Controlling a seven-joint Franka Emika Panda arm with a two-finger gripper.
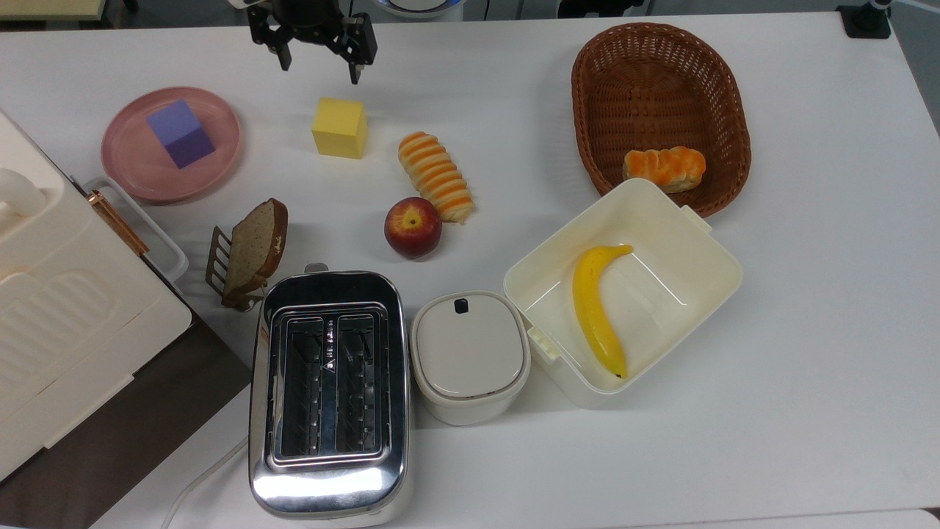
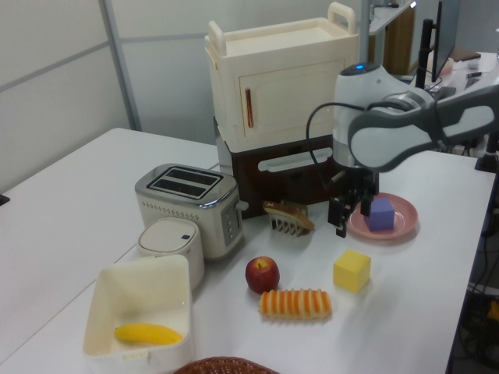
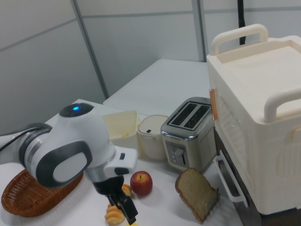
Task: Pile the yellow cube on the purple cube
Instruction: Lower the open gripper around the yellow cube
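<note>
The yellow cube [image 1: 340, 127] [image 2: 352, 270] rests on the white table, apart from everything else. Off to the top view's left, the purple cube [image 1: 180, 134] [image 2: 380, 214] sits on a round pink plate [image 1: 128, 170] [image 2: 399, 229]. My gripper [image 1: 320, 70] [image 2: 352, 220] hangs open and empty just beyond the yellow cube toward the table's far edge in the top view, its fingers spread wider than the cube. In the left view it hovers above the table between the plate and the bread rack. The right view has the gripper [image 3: 126, 210] low in the frame under the arm's white wrist.
A striped bread roll [image 1: 435, 176] and an apple [image 1: 413, 226] lie close to the yellow cube. A bread slice in a rack [image 1: 253, 250], a toaster [image 1: 328, 389], a lidded canister [image 1: 470, 356], a box with a banana [image 1: 690, 294], a wicker basket [image 1: 661, 81] and a cream cabinet [image 1: 59, 308] ring the area.
</note>
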